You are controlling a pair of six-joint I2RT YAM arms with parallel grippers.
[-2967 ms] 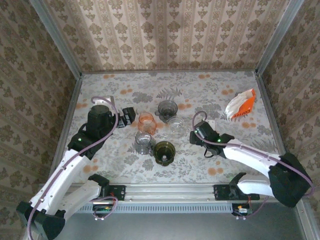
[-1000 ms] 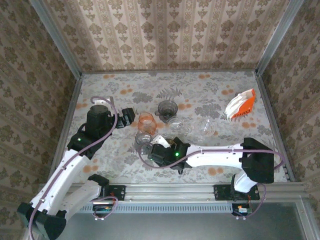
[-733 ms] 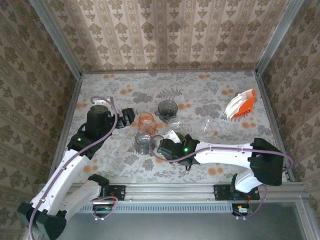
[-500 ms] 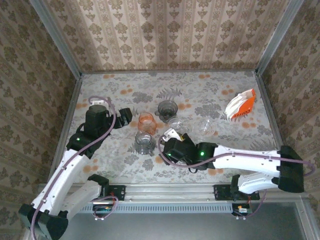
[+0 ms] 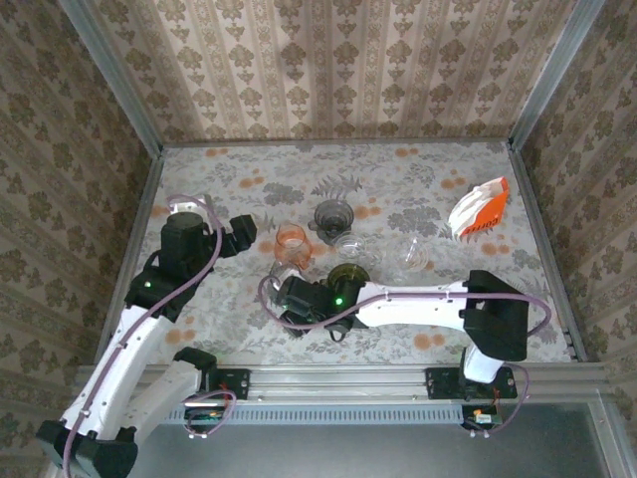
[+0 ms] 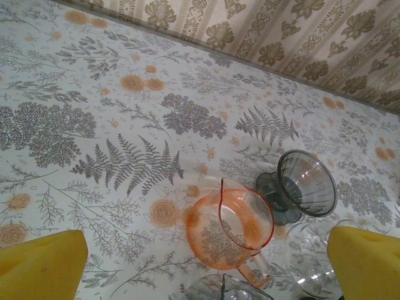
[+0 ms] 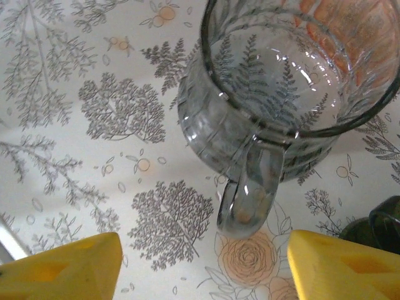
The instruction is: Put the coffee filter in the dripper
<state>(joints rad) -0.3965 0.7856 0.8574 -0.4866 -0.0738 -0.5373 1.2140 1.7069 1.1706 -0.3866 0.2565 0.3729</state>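
The coffee filter (image 5: 479, 207) lies at the bench's (image 5: 418, 174) far right, well apart from the right claw (image 7: 204, 249), which gapes empty just short of a smoky glass mug's (image 7: 250, 94) handle, and the left claw (image 6: 205, 262), wide open and empty, is farther off.

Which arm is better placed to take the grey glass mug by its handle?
Right. In its wrist view the right gripper has its jaws open on either side of the handle of the grey glass mug, not yet touching it. The left gripper, open, faces the orange pitcher instead.
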